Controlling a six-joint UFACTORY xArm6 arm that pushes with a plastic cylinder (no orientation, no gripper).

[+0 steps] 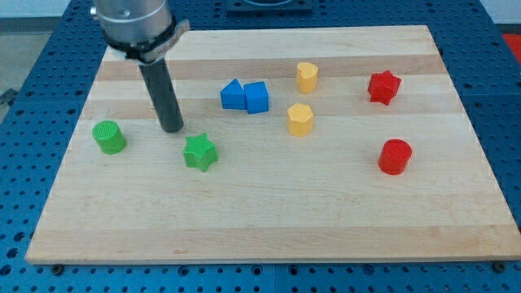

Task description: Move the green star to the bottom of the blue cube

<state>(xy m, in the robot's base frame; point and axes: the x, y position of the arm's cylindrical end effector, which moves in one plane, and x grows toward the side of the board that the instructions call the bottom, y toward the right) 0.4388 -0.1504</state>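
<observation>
The green star (199, 152) lies on the wooden board at the view's left of centre. The blue cube (256, 97) sits above and to the right of it, touching a blue triangular block (233, 94) on its left side. My tip (172, 129) is at the end of the dark rod, just above and to the left of the green star, a small gap apart from it.
A green cylinder (108, 136) stands at the left. Two yellow blocks (307, 76) (299, 119) sit right of the blue pair. A red star (383, 86) and a red cylinder (395, 156) are at the right. The board (269, 220) ends on a blue perforated table.
</observation>
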